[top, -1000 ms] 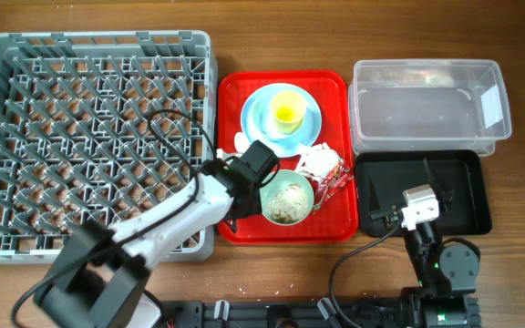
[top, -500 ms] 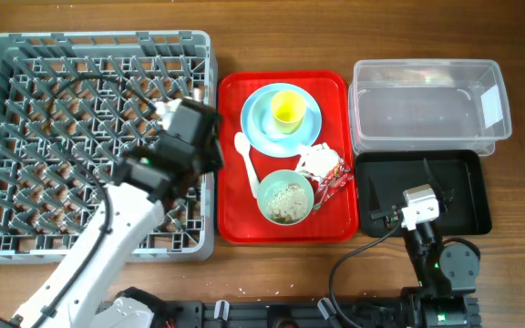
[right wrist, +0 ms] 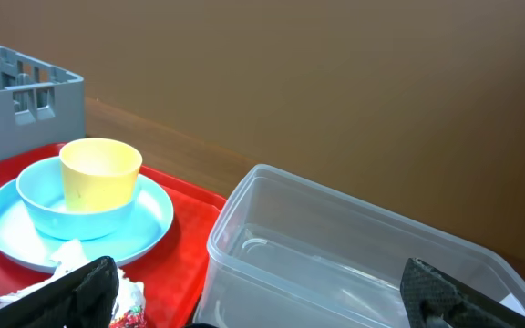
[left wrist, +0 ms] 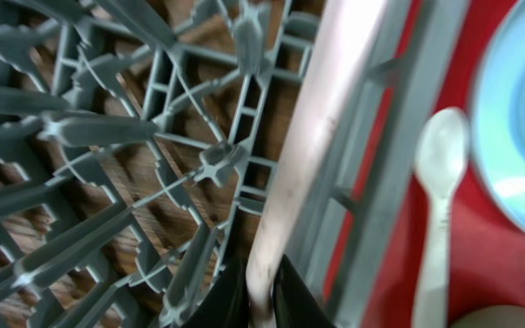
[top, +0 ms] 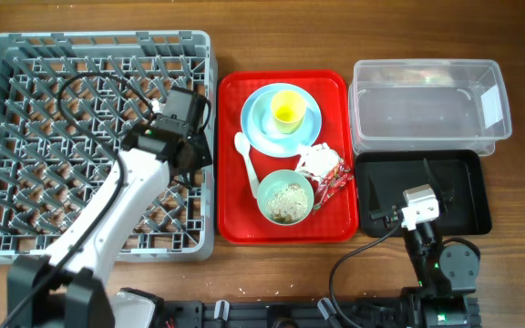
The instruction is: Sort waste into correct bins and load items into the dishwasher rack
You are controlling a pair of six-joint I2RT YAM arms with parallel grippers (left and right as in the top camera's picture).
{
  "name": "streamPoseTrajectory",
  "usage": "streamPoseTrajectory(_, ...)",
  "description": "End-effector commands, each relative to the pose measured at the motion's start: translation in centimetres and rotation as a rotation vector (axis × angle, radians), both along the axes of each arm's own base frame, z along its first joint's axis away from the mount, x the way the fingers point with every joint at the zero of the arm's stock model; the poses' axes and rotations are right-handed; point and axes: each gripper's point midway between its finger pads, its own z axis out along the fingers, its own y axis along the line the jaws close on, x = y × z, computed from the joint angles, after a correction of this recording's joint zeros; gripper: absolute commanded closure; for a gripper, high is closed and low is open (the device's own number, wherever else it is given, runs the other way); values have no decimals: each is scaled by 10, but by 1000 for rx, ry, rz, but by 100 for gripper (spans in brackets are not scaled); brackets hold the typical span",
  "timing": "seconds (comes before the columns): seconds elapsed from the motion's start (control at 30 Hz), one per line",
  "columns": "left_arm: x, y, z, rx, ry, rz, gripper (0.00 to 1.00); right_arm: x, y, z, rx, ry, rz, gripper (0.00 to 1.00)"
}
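Observation:
My left gripper [top: 182,114] hangs over the right edge of the grey dishwasher rack [top: 25,228] and is shut on the white fork [left wrist: 326,118], which points along the rack wall. The white spoon [top: 244,155] lies on the red tray [top: 326,228], and it also shows in the left wrist view [left wrist: 440,182]. The yellow cup [top: 287,109] stands in the light blue bowl on the plate. The pale bowl [top: 286,197] holds beige food scraps. The crumpled wrapper [top: 322,166] lies beside it. My right gripper [right wrist: 272,292] is open and empty over the black tray [top: 463,196].
The clear tub [top: 427,105] stands behind the black tray, right of the red tray, and shows in the right wrist view [right wrist: 354,255]. The rack's upright pegs [left wrist: 108,128] crowd the space under my left gripper. Bare wooden table runs along the front edge.
My left arm has moved from the red tray beside the bowl up and left to the rack's right edge, carrying the fork. The spoon is now uncovered. The right arm has not moved.

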Motion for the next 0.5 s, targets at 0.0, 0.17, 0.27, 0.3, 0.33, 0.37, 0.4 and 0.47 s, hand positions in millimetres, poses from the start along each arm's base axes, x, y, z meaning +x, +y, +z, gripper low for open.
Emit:
streamPoseTrajectory(0.0,-2,-1,-11,1,42,-13,84,0,-2,2,-10,-11,-11,0)
streamPoseTrajectory(0.17,-1,-1,-10,1,40,-13,65,0,-2,2,-10,-11,-11,0)
streamPoseTrajectory(0.27,1,-1,-6,-3,25,-13,64,0,-2,2,-9,-11,-11,0)
streamPoseTrajectory(0.3,5,-3,1,-9,7,-13,65,0,-2,2,-9,-11,-11,0)
streamPoseTrajectory(0.33,8,-4,8,-15,-10,-14,65,0,-2,2,-9,-11,-11,0)
streamPoseTrajectory(0.37,11,-5,17,-22,-31,-14,66,0,-2,2,-10,-11,-11,0)
streamPoseTrajectory(0.4,14,-7,29,-33,-53,-16,66,0,-2,2,-9,-11,-11,0)
streamPoseTrajectory(0.47,17,-23,64,-135,-113,-48,66,0,-2,2,-10,-11,-10,0)
